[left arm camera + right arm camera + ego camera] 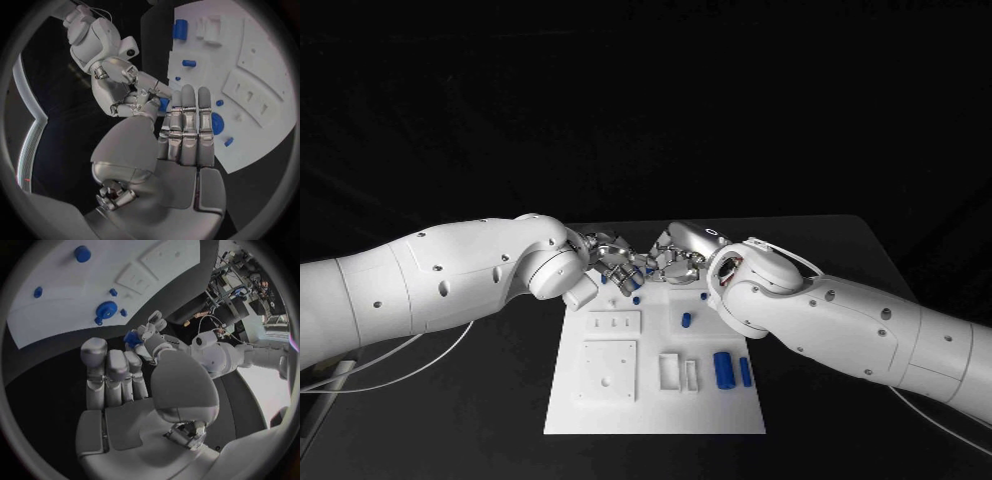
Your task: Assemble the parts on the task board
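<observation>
Both hands meet above the far end of the white task board [661,410]. My left hand [610,255] pinches a small blue part [164,104] between thumb and fingertip; the same blue part [132,337] sits at that hand's fingertips in the right wrist view. My right hand [678,256] faces it, and its fingers [150,89] reach up to the part. I cannot tell whether they grip it. Below the hands a blue gear [106,308] lies on the board.
More blue parts lie on the board: a short peg [687,320], a thick cylinder [723,368] and a slim one [746,372]. White blocks [679,371] and recessed plates [607,370] stand on the board's near half. Black table surrounds it.
</observation>
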Controlling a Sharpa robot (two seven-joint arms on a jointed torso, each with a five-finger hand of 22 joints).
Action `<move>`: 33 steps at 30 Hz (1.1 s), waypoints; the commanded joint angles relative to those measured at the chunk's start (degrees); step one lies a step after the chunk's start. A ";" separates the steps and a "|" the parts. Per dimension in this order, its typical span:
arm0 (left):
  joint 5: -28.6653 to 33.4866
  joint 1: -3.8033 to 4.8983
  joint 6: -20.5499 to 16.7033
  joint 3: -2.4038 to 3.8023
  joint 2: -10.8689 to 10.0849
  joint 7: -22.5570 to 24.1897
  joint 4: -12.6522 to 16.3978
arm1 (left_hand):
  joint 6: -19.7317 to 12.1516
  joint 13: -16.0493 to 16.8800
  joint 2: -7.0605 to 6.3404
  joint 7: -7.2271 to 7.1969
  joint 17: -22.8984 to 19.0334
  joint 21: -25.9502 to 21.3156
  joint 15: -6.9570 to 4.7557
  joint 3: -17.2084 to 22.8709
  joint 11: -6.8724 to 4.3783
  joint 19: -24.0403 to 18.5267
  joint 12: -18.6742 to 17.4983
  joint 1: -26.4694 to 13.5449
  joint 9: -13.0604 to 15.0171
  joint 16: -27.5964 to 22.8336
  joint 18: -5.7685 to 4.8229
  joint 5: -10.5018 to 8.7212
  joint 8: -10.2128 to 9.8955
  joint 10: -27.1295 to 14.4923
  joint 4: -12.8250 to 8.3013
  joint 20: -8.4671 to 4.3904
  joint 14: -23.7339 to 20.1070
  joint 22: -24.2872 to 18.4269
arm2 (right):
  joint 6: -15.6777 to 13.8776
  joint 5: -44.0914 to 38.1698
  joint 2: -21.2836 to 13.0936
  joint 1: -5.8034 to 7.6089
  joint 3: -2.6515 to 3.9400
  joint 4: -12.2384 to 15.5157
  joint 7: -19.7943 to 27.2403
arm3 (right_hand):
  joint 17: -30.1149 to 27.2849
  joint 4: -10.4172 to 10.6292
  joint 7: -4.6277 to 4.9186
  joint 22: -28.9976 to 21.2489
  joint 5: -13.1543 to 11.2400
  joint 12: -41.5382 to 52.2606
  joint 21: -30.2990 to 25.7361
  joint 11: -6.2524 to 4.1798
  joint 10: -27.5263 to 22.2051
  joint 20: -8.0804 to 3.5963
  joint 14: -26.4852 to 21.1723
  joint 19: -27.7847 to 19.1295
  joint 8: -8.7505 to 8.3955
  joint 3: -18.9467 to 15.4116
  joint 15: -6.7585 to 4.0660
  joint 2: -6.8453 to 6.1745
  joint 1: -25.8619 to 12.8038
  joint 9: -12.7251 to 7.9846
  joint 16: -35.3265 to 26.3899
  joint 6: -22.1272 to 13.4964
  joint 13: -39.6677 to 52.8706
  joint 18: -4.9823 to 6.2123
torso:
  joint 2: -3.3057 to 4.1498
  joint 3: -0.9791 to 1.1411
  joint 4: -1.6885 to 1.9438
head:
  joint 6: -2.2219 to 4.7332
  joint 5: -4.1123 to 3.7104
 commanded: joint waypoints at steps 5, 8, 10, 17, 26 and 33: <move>-0.29 0.08 2.58 0.17 0.25 1.43 0.27 | 2.49 0.06 0.82 -0.98 1.56 2.04 -0.76 4.14 -0.64 -0.99 -0.14 -2.83 5.30 2.06 -0.45 3.70 0.56 2.13 -2.32 -0.67 0.23 2.12 | 2.01 -0.20 0.21 -0.11 -0.16 -0.23 0.03 | -0.05 0.18 -0.88 5.18 0.25 -0.16 0.30 -0.29 0.02 -0.39 0.18 1.56 0.11 0.09 -0.31 0.58 0.25 0.08 -0.34 1.11 -0.05 -0.35 | -0.03 0.02 0.02 | -0.04 -0.09; -0.60 0.06 3.13 0.18 0.21 1.38 0.31 | 3.30 0.20 0.75 -1.58 3.97 3.09 -1.25 5.13 -1.13 -0.91 0.72 -5.56 10.23 4.46 -0.71 6.10 1.06 3.29 -3.34 -1.16 -0.04 3.16 | 2.01 -0.12 0.22 -0.11 -0.21 -0.33 0.06 | -0.09 0.27 -0.88 5.16 0.23 -0.19 0.20 -0.29 -0.02 -0.38 0.18 1.54 0.12 0.05 -0.30 0.64 0.23 0.09 -0.40 1.05 -0.08 -0.35 | -0.01 0.02 0.05 | -0.09 -0.11; -0.87 0.04 3.54 0.18 0.20 1.32 0.32 | 3.03 0.34 0.98 -1.74 5.71 3.97 -1.48 5.87 -1.32 -1.18 1.60 -7.05 15.39 6.43 -0.88 6.65 1.40 3.63 -4.19 -1.43 -0.70 4.14 | 1.97 -0.06 0.23 -0.11 -0.24 -0.36 0.11 | -0.09 0.27 -0.88 5.16 0.23 -0.19 0.20 -0.29 -0.02 -0.38 0.18 1.54 0.12 0.05 -0.30 0.64 0.23 0.09 -0.40 1.05 -0.08 -0.35 | -0.01 0.02 0.05 | -0.09 -0.11; -1.70 -0.03 4.40 0.20 0.18 1.32 0.42 | 3.10 1.46 1.39 -2.60 9.42 6.94 -2.29 7.21 -2.18 -1.89 5.88 -9.53 28.56 12.47 -1.09 8.17 0.79 3.93 -6.01 -2.19 -1.91 7.49 | 1.87 -0.63 0.01 -0.11 -0.32 -0.44 0.31 | -0.22 0.32 -0.83 5.15 0.18 -0.29 0.10 -0.26 -0.09 -0.36 0.15 1.51 0.10 0.06 -0.29 0.61 0.24 0.07 -0.56 0.86 -0.16 -0.36 | -0.01 -0.03 0.05 | -0.17 -0.12; -2.57 -0.21 4.53 0.21 0.13 1.65 0.29 | 4.69 3.95 0.27 -3.37 10.96 9.34 -3.14 7.27 -3.00 -1.92 9.17 -10.24 33.15 16.91 -1.12 10.34 0.49 4.43 -6.89 -2.95 -1.82 10.29 | 1.72 -0.28 -0.14 -0.12 -0.42 -0.77 0.58 | -0.22 0.45 -0.78 5.15 0.15 -0.33 0.10 -0.23 -0.13 -0.35 0.17 1.52 0.10 0.05 -0.27 0.55 0.19 0.06 -0.58 0.64 -0.21 -0.36 | 0.03 0.02 0.04 | -0.27 -0.16; -2.97 -0.36 4.63 0.22 0.16 1.88 0.28 | 5.17 5.60 -1.36 -3.66 11.63 10.76 -3.51 7.36 -3.34 -2.28 10.80 -9.60 35.35 19.27 -1.20 12.46 0.38 4.39 -6.20 -3.35 -2.16 12.10 | 1.71 0.28 -0.10 -0.23 -0.45 -0.94 0.94 | -0.33 0.57 -0.72 5.12 0.08 -0.44 -0.08 -0.19 -0.24 -0.33 0.14 1.49 0.09 0.01 -0.25 0.49 0.15 0.04 -0.72 0.42 -0.31 -0.32 | 0.02 0.01 0.04 | -0.41 -0.15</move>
